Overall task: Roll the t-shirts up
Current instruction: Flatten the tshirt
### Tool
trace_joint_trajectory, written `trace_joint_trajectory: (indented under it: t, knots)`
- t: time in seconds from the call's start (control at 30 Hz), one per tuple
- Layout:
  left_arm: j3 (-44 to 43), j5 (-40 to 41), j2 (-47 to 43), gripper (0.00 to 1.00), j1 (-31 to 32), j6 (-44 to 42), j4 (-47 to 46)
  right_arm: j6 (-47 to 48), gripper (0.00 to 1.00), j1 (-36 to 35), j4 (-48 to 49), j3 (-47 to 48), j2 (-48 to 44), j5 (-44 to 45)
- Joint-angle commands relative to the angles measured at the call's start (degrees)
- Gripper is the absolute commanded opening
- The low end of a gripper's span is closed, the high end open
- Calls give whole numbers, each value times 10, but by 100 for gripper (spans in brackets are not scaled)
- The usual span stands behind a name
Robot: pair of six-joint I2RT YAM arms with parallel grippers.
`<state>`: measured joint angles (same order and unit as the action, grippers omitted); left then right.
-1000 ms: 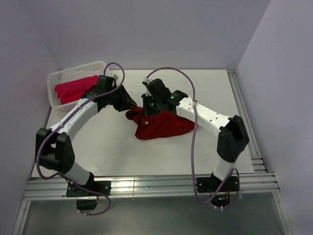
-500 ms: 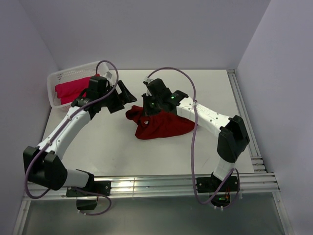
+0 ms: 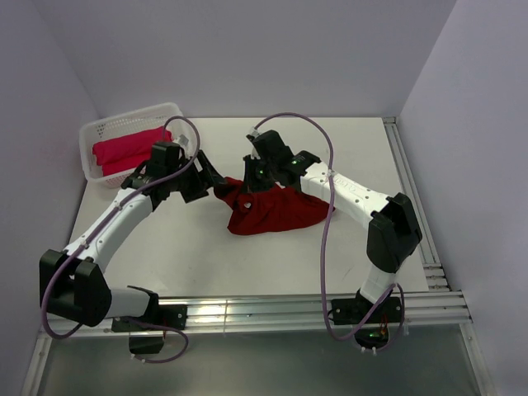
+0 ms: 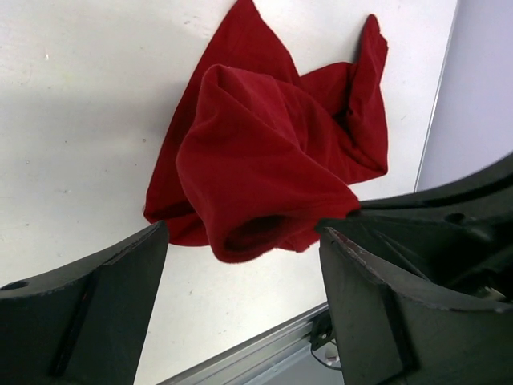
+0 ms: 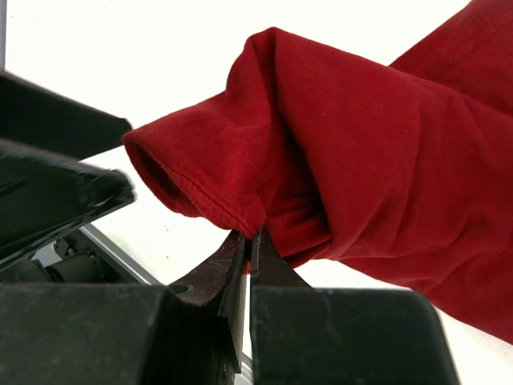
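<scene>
Crumpled dark crimson t-shirt (image 3: 276, 213) heaped on the white desk (image 3: 190, 247), soft folds everywhere, hemmed sleeve mouth pinched tight in the right fingers (image 5: 247, 261). Left fingers (image 4: 377, 321) spread wide, either side of that sleeve. Beyond the left fingers, pinkish-red t-shirt (image 3: 124, 150) lying in a white lattice basket (image 3: 103, 129). Pale lilac walls (image 3: 247, 58) all round.

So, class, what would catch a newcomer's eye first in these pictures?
The dark crimson t-shirt lies crumpled mid-table, one sleeve pinched up by the shut right gripper. The left gripper faces that sleeve, jaws wide open. At the far left corner a white basket holds a brighter pinkish-red t-shirt.
</scene>
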<state>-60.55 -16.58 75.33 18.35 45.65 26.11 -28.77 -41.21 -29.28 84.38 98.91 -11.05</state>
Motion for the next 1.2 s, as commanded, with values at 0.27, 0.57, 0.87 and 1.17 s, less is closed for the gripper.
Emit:
trace_joint_trajectory:
  t: [0.27,0.57,0.87,1.17]
  knots:
    - [-39,-1,79,51,-1,-35,-1,-4,0,3,31,18,-22,-14]
    - [-74,-12,97,0,-1,-52,4,8,2,2,30,15,-24,-19]
    - [-103,-23,61,0,2,-111,-9,11,58,7,41,11,-23,-22]
    - [-111,-40,63,0,11,-113,-8,7,59,9,51,22,-6,-42]
